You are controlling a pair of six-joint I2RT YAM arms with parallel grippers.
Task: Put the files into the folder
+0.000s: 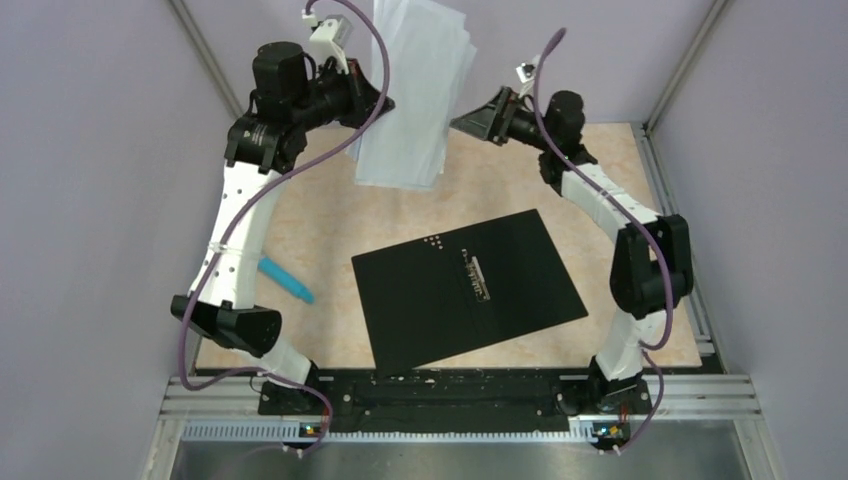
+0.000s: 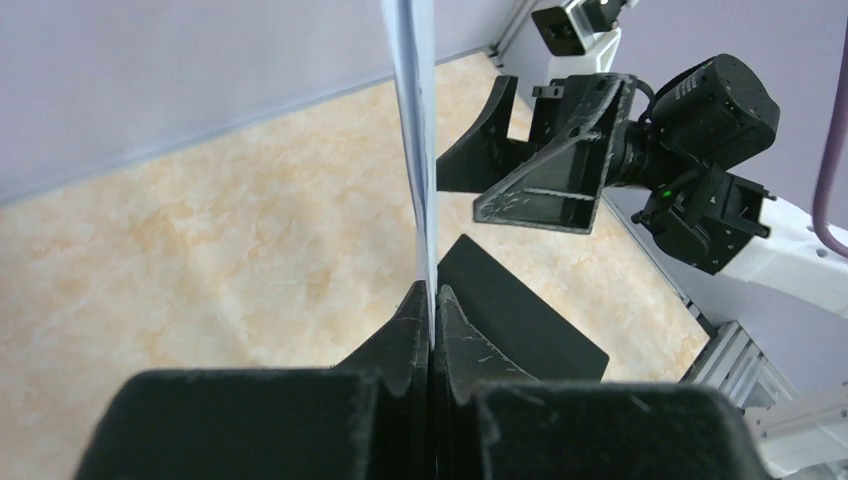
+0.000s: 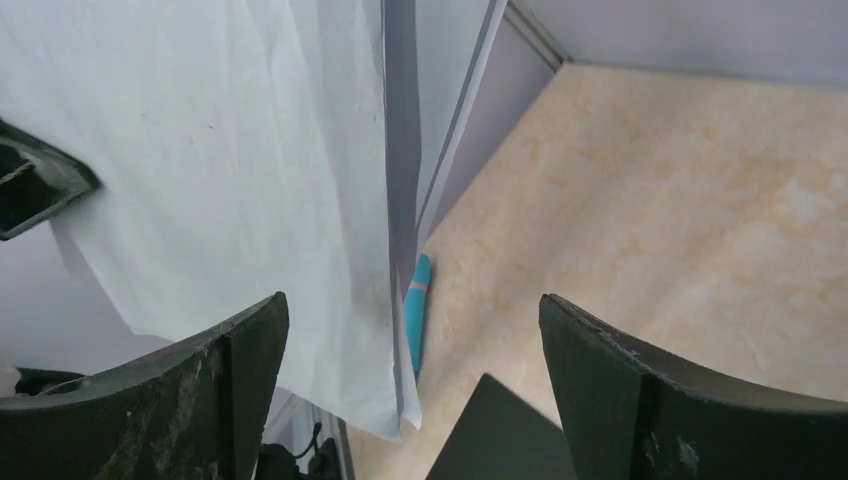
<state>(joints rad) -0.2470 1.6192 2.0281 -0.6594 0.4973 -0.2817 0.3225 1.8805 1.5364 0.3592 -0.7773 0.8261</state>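
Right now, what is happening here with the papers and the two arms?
The left gripper is shut on the files and holds them up in the air. The right gripper is open beside them, apparently not touching. The folder lies open on the table, black inside up, with no sheets in it yet.

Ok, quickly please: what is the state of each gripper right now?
Left gripper: closed, holding the files.
Right gripper: open, holding nothing.
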